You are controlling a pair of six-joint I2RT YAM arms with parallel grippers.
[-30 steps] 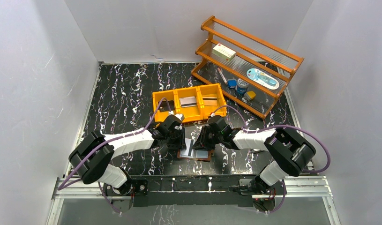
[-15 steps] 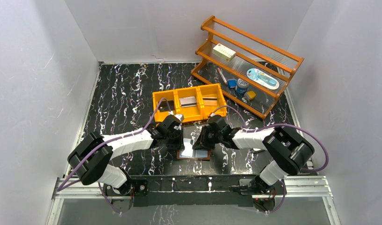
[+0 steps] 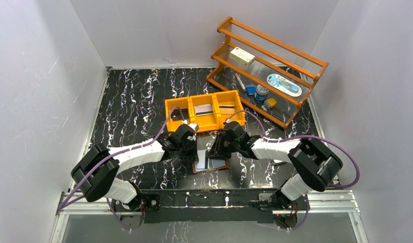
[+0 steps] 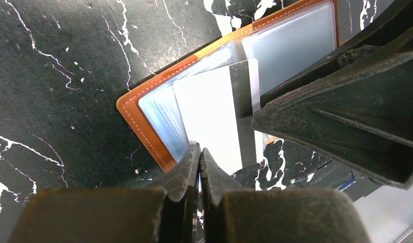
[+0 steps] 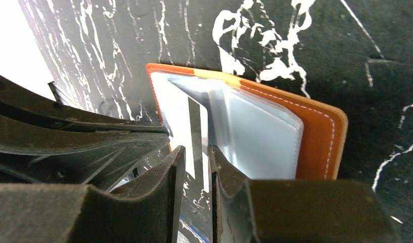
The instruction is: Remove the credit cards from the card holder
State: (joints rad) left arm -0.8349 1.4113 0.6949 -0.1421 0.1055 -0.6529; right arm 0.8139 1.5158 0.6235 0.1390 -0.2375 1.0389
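The brown card holder (image 3: 219, 166) lies open on the table between my two grippers, pale plastic sleeves (image 5: 260, 136) facing up. A silvery-white credit card (image 4: 209, 111) with a dark stripe sticks partly out of a sleeve over the card holder's (image 4: 143, 121) near edge. My left gripper (image 4: 199, 149) is shut on that card's edge. In the top view it (image 3: 195, 152) is at the holder's left end. My right gripper (image 5: 196, 149) has a narrow gap between its jaws and hovers at the sleeve edge beside the card (image 5: 181, 121), gripping nothing; it (image 3: 218, 151) sits near the holder's middle.
An orange three-compartment bin (image 3: 203, 96) stands just behind the holder with a card lying in each compartment. A wooden rack (image 3: 295, 55) holding small items fills the back right. White walls enclose the black marbled table (image 3: 133, 101).
My left gripper's jaws have closed onto the card's edge. The card holder has shifted and turned slightly on the table. The right gripper has barely moved.
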